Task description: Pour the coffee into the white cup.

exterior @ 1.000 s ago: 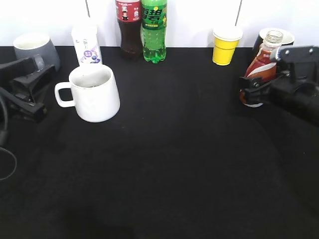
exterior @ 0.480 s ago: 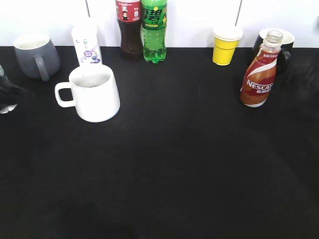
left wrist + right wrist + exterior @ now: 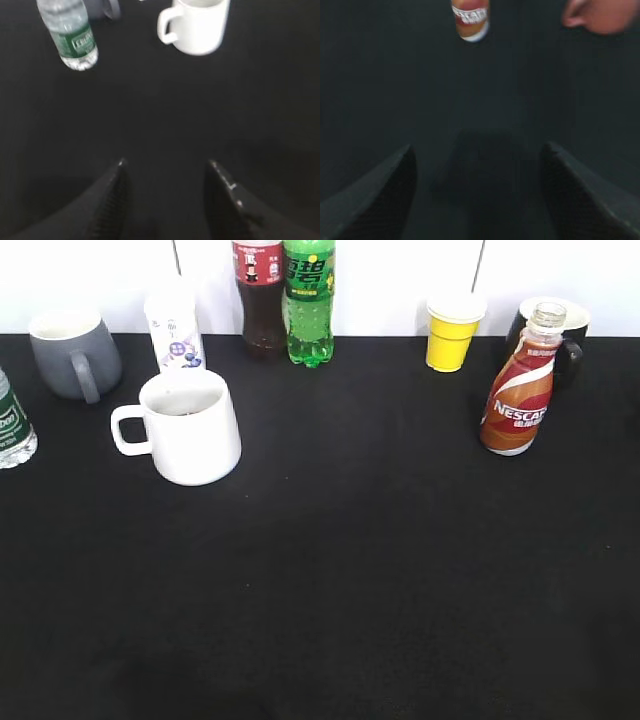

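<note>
The coffee bottle (image 3: 520, 390) stands upright at the right of the black table, its neck open; its base shows at the top of the right wrist view (image 3: 470, 20). The white cup (image 3: 190, 427) stands at the left with its handle pointing left; it also shows in the left wrist view (image 3: 197, 25). Neither arm shows in the exterior view. My left gripper (image 3: 167, 165) is open and empty over bare table, well short of the cup. My right gripper (image 3: 477, 150) is open and empty, well back from the bottle.
A grey mug (image 3: 72, 350), a white lavender-print bottle (image 3: 172, 325), a cola bottle (image 3: 258, 295) and a green soda bottle (image 3: 308, 300) line the back. A yellow cup (image 3: 452, 332) and a black mug (image 3: 560, 325) stand back right. A water bottle (image 3: 12, 430) is at the left edge.
Both arms have pulled back out of the exterior view. The right gripper has let go of the coffee bottle, which now stands alone. The water bottle at the left edge is uncovered.
</note>
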Tool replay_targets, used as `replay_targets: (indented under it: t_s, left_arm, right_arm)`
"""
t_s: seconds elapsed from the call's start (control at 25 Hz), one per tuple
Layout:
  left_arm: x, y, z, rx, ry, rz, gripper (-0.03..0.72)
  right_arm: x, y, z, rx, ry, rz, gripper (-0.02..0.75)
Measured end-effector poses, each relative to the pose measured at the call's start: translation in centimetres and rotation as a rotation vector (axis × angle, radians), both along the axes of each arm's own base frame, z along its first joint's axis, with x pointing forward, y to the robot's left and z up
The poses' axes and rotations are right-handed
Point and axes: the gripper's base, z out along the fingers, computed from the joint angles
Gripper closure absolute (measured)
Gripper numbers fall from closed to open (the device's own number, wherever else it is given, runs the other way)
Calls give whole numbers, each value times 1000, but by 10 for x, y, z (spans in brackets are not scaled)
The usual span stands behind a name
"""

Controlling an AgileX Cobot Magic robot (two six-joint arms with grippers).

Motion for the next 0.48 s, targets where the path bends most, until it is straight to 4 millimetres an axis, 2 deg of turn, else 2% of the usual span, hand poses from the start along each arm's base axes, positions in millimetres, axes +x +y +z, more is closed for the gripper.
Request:
replay_targets:
  t_s: [0.04, 0.12, 0.2, 0.48]
  left_arm:
    - [-7, 2, -5, -9, -29, -2, 312]
    - [-14, 4, -13, -17, -58, -3, 312]
    - [-11, 3, -14, -31, -87, -7, 312]
    - [-5, 1, -18, -41, -117, -7, 312]
  right_arm:
    - [-17, -3, -6, -2, -46, -3, 162]
    - [-32, -7, -24, -8, -89, -10, 162]
    - [-30, -8, -40, -28, -74, -19, 162]
    - [-29, -8, -40, -23, -90, -21, 162]
